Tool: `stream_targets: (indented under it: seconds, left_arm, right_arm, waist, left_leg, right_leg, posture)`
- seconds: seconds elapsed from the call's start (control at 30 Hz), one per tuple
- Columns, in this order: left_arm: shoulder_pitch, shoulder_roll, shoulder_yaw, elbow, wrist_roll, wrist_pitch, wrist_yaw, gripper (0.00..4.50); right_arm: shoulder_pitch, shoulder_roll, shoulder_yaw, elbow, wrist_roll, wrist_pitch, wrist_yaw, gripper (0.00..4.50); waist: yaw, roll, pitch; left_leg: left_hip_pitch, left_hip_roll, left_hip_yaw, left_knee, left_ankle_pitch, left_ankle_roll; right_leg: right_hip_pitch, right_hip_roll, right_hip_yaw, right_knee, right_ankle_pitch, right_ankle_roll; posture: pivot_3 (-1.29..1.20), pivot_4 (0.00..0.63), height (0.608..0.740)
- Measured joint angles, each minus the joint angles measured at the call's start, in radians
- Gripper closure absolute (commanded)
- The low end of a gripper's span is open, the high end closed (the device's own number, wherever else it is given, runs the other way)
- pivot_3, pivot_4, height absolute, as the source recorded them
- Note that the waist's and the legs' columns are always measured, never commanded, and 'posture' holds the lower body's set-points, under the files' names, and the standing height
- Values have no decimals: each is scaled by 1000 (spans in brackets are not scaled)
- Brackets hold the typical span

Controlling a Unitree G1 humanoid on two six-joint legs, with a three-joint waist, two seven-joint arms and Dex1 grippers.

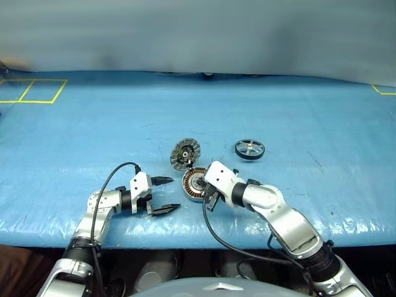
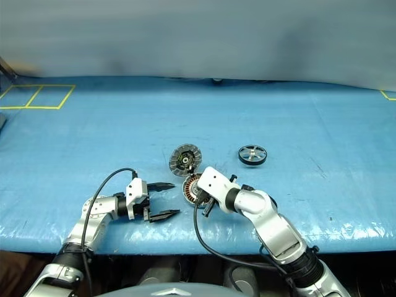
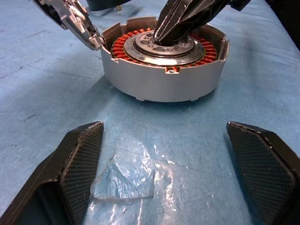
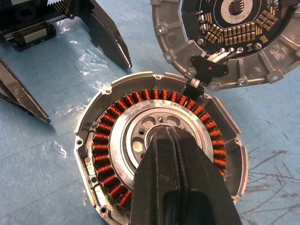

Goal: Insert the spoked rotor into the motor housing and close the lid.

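The motor housing (image 1: 195,184) is sitting on the blue desk (image 1: 74,142), near the front edge, in the middle. It is a round grey cup with a ring of orange-brown wire coils around a shiny silver middle. Its lid (image 1: 186,152) is hanging open behind it, still joined at the edge and tipped up, so its inside face with little gold bits is showing.

The right claw (image 4: 169,136) is reaching down into the housing. Its two black fingers are pressed tight together, with nothing between them, and the tips are sitting at the hole in the silver middle.

The left claw (image 1: 166,194) is waiting just beside the housing, on its left side, pointing at it. Its fingers (image 3: 77,164) are spread wide apart and are not touching the housing. A little see-through scrap of plastic (image 3: 124,180) is lying on the desk between them.

The spoked rotor (image 1: 249,149) is lying flat on the desk, off to the right and a bit farther back, well apart from both claws. It has a black rim and shiny spokes.
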State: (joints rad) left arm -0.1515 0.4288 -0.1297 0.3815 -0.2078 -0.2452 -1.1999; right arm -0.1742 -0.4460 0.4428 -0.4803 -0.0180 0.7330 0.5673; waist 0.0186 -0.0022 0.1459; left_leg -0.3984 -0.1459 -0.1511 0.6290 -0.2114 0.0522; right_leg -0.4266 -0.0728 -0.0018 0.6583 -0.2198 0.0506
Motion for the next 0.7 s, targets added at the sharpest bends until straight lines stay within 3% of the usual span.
stream_targets:
  seconds: [0.53, 0.7]
  left_arm:
    - [-3, -6, 1, 0, 2, 0, 0, 22]
    - [-2, -5, 1, 0, -4, 0, -1, 22]
  right_arm:
    - [5, -7, -23, 5, 4, 6, -8, 4480]
    - [36, 3, -89, -49, 34, 25, -28, 4480]
  waist:
    - [2, 0, 0]
    - [3, 0, 0]
  left_leg:
    - [0, 0, 0, 0, 0, 0]
    - [-1, 0, 0, 0, 0, 0]
  right_leg:
    - [0, 0, 0, 0, 0, 0]
    - [0, 0, 0, 0, 0, 0]
  posture:
    - [0, 150, 740]
    - [0, 150, 740]
